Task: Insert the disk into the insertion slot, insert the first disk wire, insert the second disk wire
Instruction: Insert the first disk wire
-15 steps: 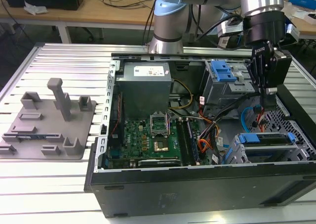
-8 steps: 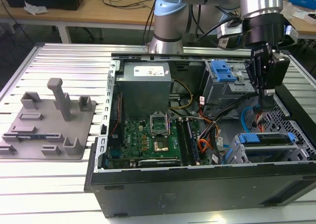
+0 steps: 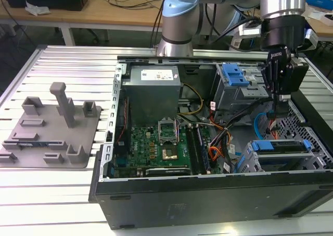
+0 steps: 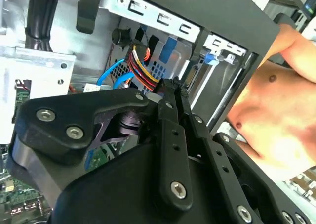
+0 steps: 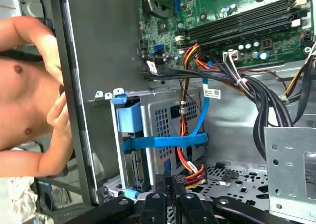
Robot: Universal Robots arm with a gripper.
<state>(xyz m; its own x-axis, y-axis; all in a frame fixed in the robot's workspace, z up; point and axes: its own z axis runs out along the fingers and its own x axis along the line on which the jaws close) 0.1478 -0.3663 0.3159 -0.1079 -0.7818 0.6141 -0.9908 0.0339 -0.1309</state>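
Note:
The disk sits in the insertion slot of the low grey perforated cage (image 3: 248, 162); its blue carrier (image 3: 278, 146) shows at the cage top, and as a blue band (image 5: 165, 142) in the first wrist view. My gripper (image 3: 277, 120) hangs inside the case just behind that cage, fingers shut. In the first wrist view the gripper (image 5: 170, 180) is next to a red, yellow and orange wire bundle (image 5: 190, 167). The same bundle (image 4: 143, 66) lies just past the gripper (image 4: 170, 84) in the second wrist view. Whether a wire is pinched I cannot tell. A blue cable (image 5: 204, 112) runs along the cage.
The taller grey cage with a blue latch (image 3: 234, 78) stands behind the gripper. Motherboard (image 3: 164, 142) and power supply (image 3: 152, 87) fill the case's left. A person's arm (image 5: 27, 100) rests outside the case wall (image 5: 98, 61). A grey fixture plate (image 3: 52, 129) lies at the exterior view's left.

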